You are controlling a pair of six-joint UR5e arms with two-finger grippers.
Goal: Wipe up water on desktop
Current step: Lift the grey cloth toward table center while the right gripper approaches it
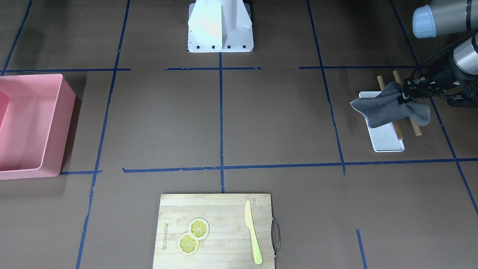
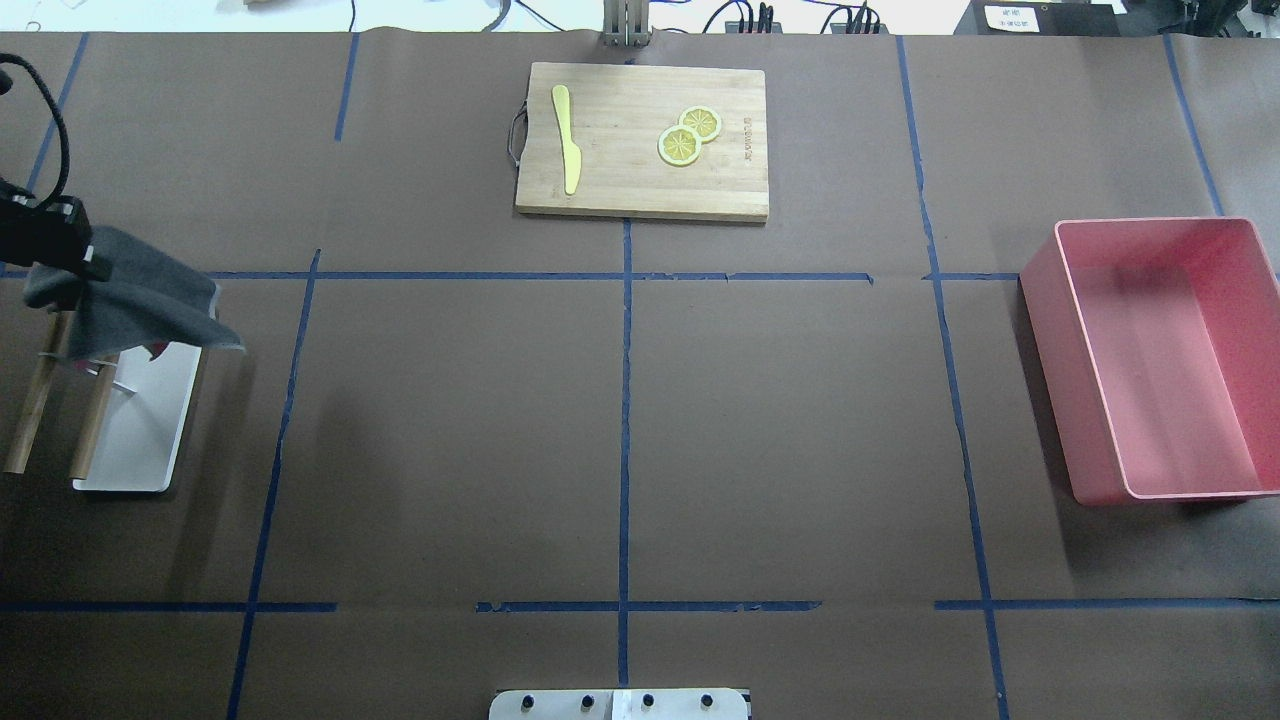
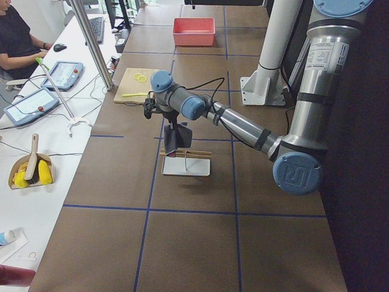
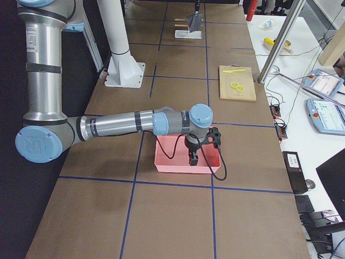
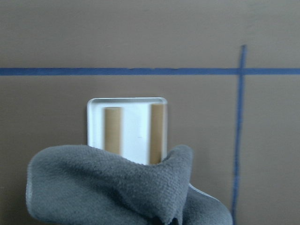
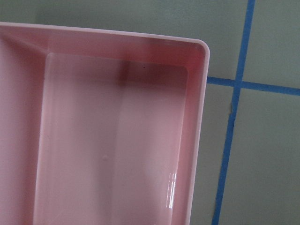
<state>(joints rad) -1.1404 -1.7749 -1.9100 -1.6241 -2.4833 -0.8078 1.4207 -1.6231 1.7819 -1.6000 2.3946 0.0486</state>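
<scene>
The desktop (image 1: 276, 116) is a dark-brown surface with blue tape lines; I see no water on it. My left gripper (image 1: 405, 95) is shut on a grey cloth (image 1: 384, 108) and holds it in the air above a white tray (image 1: 388, 140) with two wooden rods (image 1: 414, 125). The cloth also shows in the overhead view (image 2: 140, 300) and hangs across the bottom of the left wrist view (image 5: 112, 187). My right gripper (image 4: 193, 157) hovers over the pink bin (image 4: 178, 162). It shows only in the exterior right view, and it is open.
The pink bin (image 2: 1065, 380) stands at the robot's right, and its inside looks empty in the right wrist view (image 6: 199, 117). A wooden cutting board (image 2: 620, 170) with a yellow knife (image 2: 567, 150) and two lemon slices (image 2: 688, 138) lies at the far edge.
</scene>
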